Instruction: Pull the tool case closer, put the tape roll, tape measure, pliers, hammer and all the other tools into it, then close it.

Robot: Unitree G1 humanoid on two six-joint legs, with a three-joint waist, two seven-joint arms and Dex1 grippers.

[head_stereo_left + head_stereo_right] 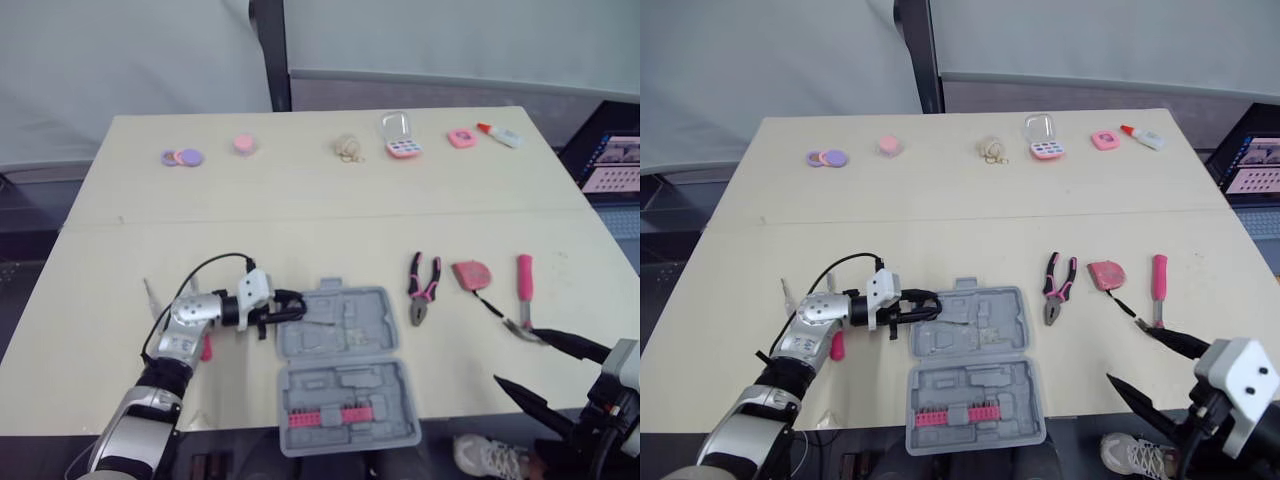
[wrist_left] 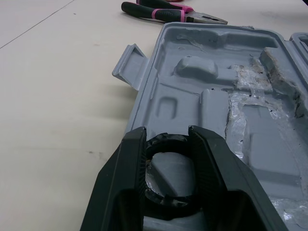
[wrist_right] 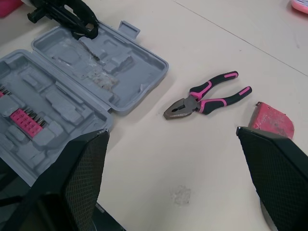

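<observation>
One open tool case (image 1: 370, 338), one pliers (image 1: 422, 288) — left fingers (image 2: 129, 179) clamp one tape roll (image 2: 166, 141), right fingers (image 3: 82, 173) wide, empty

This looks like a lab or test room: a plain pale counter (image 1: 300, 220) stands before grey partition panels (image 1: 130, 60), with a lit computer screen (image 1: 612, 165) just off its right side.

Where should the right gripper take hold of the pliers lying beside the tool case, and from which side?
Grip the pliers across both pink-and-black handles, just beyond the pivot, coming straight down with the open right gripper. They lie flat, handles pointing away from the robot and barely spread, so it can straddle them, one finger toward the tool case, one toward the tape measure.
</observation>
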